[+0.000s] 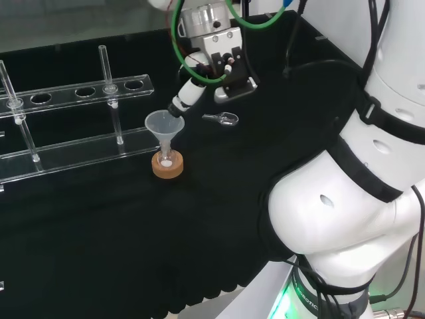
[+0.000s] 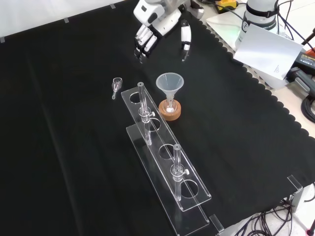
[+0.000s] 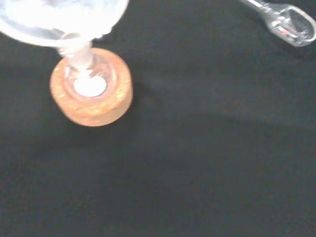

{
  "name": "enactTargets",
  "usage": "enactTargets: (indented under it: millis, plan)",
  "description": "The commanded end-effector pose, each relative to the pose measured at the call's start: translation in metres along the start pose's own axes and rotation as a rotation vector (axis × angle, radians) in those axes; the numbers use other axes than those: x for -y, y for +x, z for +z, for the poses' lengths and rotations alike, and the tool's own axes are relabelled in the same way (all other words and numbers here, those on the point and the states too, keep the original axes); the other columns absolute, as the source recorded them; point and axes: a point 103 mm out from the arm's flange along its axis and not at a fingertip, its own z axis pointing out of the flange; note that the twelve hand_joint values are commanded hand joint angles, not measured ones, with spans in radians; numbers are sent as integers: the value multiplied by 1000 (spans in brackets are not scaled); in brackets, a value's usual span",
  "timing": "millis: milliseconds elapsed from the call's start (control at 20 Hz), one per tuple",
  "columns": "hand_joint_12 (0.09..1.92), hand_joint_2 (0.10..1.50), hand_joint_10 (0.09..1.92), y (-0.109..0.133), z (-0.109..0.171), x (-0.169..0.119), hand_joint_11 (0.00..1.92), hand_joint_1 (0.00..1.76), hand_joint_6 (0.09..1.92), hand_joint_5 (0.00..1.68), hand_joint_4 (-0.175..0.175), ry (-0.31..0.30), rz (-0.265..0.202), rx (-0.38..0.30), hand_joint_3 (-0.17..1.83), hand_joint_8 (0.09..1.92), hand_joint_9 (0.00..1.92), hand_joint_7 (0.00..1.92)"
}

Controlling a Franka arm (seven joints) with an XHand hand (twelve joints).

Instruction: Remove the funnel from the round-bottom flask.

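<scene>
A clear funnel (image 1: 163,125) (image 2: 170,84) (image 3: 59,19) stands with its stem in a small clear round-bottom flask (image 1: 167,159) (image 2: 170,108) (image 3: 89,81) that rests on a cork ring stand (image 1: 167,167) (image 2: 170,111) (image 3: 94,106). White powder lies at the flask's bottom. The hand (image 1: 189,90) (image 2: 152,24) hovers above and just to the right of the funnel in the head view, with one fingertip close to the funnel's rim. Its fingers are straight and spread, holding nothing.
A clear plastic test-tube rack (image 1: 73,143) (image 2: 165,162) with two upright clear posts stands left of the flask in the head view. A small clear scoop (image 1: 223,119) (image 2: 116,84) (image 3: 289,22) lies on the cloth near the hand. The arm's white links (image 1: 358,166) rise at the head view's right.
</scene>
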Motion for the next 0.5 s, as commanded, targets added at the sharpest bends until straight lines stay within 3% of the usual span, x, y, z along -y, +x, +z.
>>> enactTargets:
  millis: [50,500]
  plan:
    - [1500,710,826,27,1,-2,230,469,87,52,-24,19,-16,11,242,523,124,0]
    - [1515,698,883,50,3,1,276,465,87,26,-35,20,-33,43,201,472,106,0]
